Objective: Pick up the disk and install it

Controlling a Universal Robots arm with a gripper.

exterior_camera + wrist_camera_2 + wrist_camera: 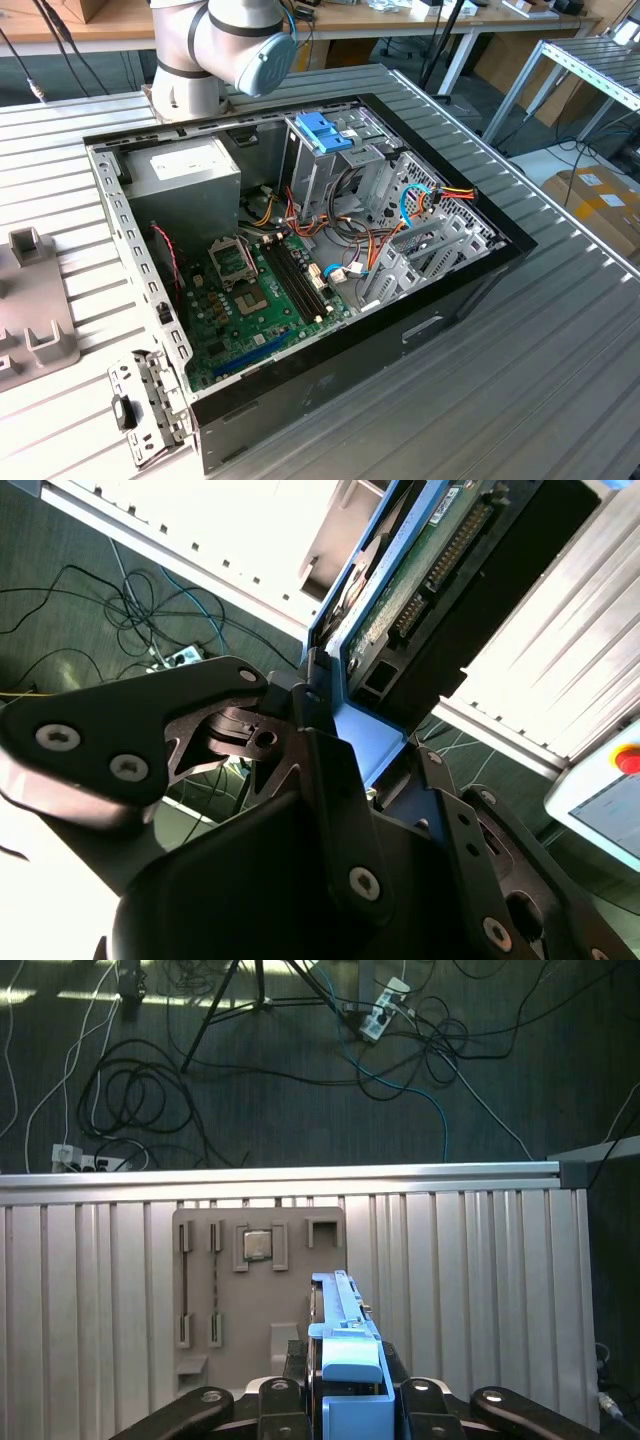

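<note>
I find the gripper (345, 1412) clamped on the disk (343, 1345). In both wrist views its black fingers (335, 810) press on the two flat sides of the blue carrier frame, and the disk stands on edge, projecting beyond the fingertips. In the second wrist view the disk's green circuit board and connector row face the camera. In the first wrist view the disk is seen against a grey fixture plate (200, 1290) carrying a small square chip (258, 1245). The plate lies on the ribbed metal table (480, 1290), with loose cables (150, 1110) on the floor beyond its edge. In the exterior view the arm's base (215, 50) stands behind the open computer case (440, 300). Inside I note the power supply (185, 175), the motherboard (250, 290) and the drive cage (325, 180), topped by a blue bracket (325, 130).
</note>
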